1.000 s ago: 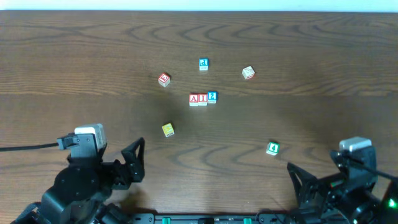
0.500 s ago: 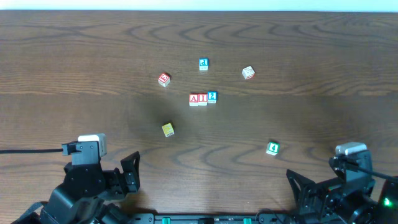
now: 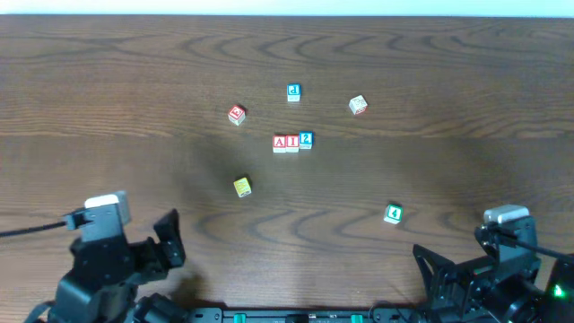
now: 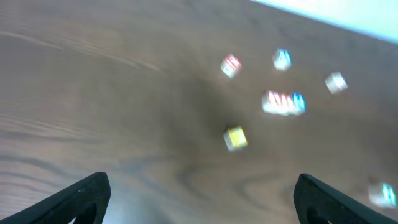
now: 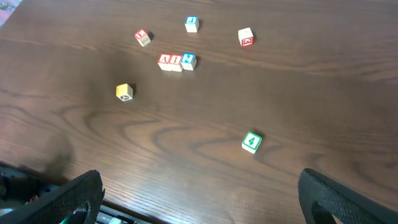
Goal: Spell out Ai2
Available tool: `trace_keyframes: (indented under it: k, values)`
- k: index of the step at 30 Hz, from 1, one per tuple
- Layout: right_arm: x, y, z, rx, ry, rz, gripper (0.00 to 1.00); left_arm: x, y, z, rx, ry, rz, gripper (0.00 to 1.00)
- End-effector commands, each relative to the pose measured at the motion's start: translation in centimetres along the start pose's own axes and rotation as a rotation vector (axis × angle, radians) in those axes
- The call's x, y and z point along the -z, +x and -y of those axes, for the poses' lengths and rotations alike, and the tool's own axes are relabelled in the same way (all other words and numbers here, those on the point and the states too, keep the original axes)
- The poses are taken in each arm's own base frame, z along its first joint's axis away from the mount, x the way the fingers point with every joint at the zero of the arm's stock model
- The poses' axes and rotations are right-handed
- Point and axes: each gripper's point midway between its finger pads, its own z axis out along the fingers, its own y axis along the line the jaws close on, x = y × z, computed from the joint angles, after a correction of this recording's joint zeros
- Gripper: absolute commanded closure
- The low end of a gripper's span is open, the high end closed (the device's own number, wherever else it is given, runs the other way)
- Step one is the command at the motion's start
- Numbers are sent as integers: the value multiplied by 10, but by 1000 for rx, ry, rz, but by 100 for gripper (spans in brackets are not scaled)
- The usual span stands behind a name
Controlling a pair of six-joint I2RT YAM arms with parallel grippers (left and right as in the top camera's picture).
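Three blocks stand in a row at the table's middle: a red A block (image 3: 280, 143), a red I block (image 3: 292, 143) and a blue 2 block (image 3: 306, 139), touching side by side. The row also shows in the right wrist view (image 5: 176, 61) and, blurred, in the left wrist view (image 4: 283, 103). My left gripper (image 3: 166, 242) is open and empty near the front left edge. My right gripper (image 3: 429, 269) is open and empty at the front right.
Loose blocks lie around: a red one (image 3: 237, 114), a blue one (image 3: 293, 92), a white and red one (image 3: 358, 105), a yellow one (image 3: 242, 187) and a green 4 block (image 3: 393, 213). The table's front edge is just below both arms.
My left arm has drawn back toward the front left corner. The right arm settled slightly lower. No block has moved.
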Motion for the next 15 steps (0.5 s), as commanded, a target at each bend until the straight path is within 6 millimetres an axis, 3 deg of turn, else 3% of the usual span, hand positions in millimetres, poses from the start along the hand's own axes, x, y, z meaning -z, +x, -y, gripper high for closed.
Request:
trace_keyframes:
  k: [1, 8, 15]
  values:
    - [-1, 1, 1, 16, 6, -5, 1, -6, -4, -24, -51, -105, 101, 5]
    - [-1, 1, 1, 15, 6, -5, 1, -50, 40, -47, -97, -156, 150, 5]
    - [-1, 1, 1, 16, 6, -5, 1, -85, 75, -57, -80, -160, 146, 4]
